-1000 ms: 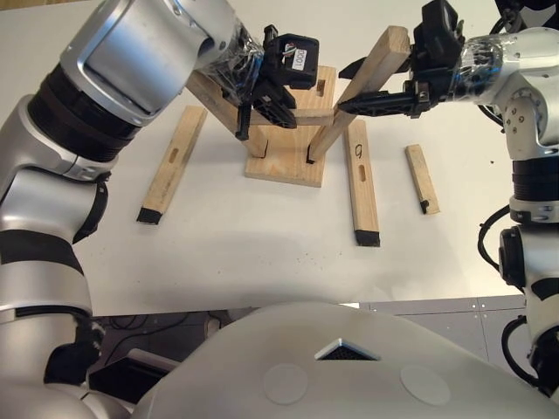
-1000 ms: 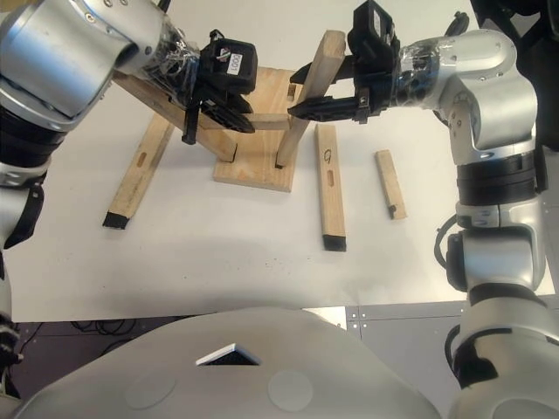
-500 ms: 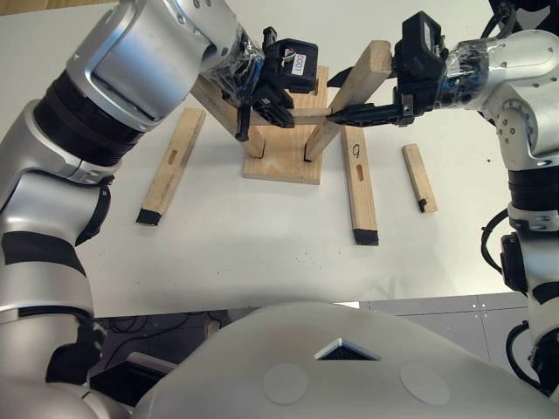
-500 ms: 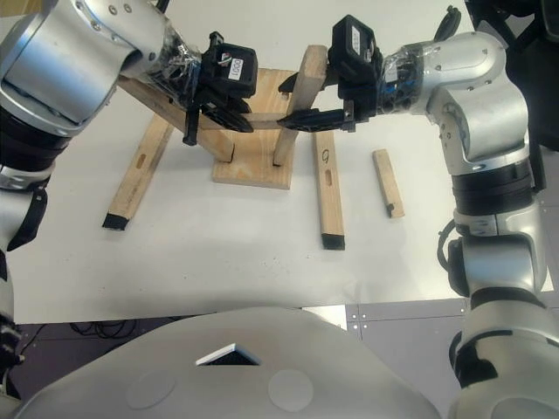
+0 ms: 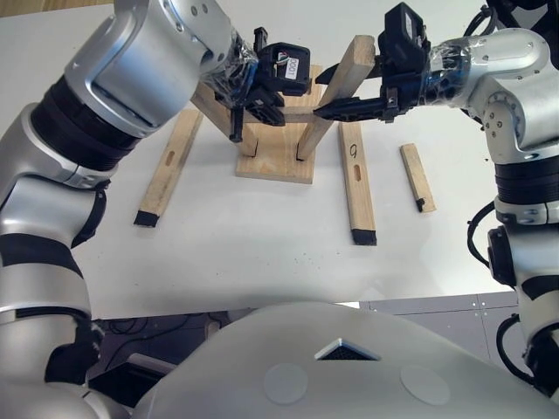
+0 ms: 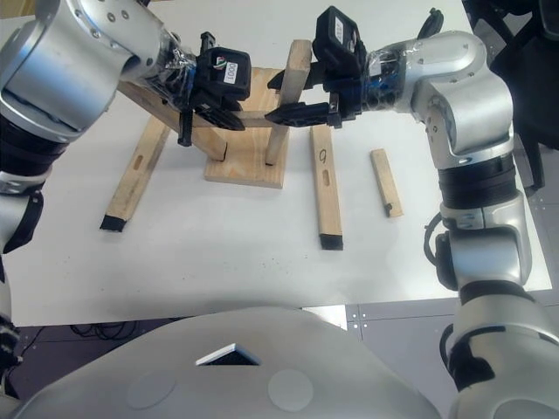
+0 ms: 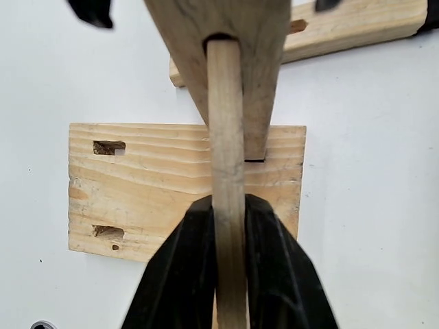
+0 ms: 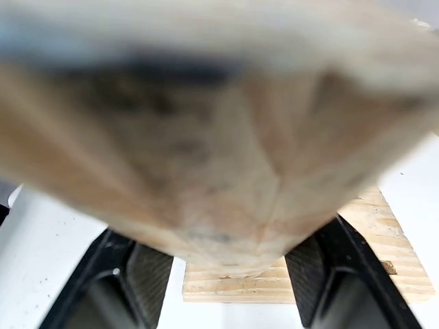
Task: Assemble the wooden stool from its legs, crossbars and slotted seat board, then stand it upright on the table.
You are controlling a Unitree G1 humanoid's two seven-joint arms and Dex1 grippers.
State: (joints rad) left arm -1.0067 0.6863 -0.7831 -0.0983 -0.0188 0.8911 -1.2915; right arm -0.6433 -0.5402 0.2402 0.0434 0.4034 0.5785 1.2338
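Legs number four. Two lie flat on the white desk (image 5: 262, 253): the left loose leg (image 5: 170, 166) at centre left of the head view, and the right loose leg (image 5: 358, 179) just right of centre (it carries a handwritten mark). The other two rise tilted from the seat board (image 5: 275, 166) in the upper middle. These are the left standing leg (image 6: 212, 142), partly behind the left arm, and the right standing leg (image 5: 352, 65), leaning toward the upper right.

Crossbars number two. The joined crossbar (image 7: 226, 123) runs between the standing legs, its far end set in a hole of the right standing leg. The spare crossbar (image 5: 417, 177) lies by itself at centre right.

There is one seat board. The right standing leg's foot sits in one of its slots, and two empty slots (image 7: 110, 147) show along its other side.

The left end effector (image 7: 228, 205) is clamped on the joined crossbar. The right end effector (image 5: 330, 110) grips the right standing leg, a finger on either side.
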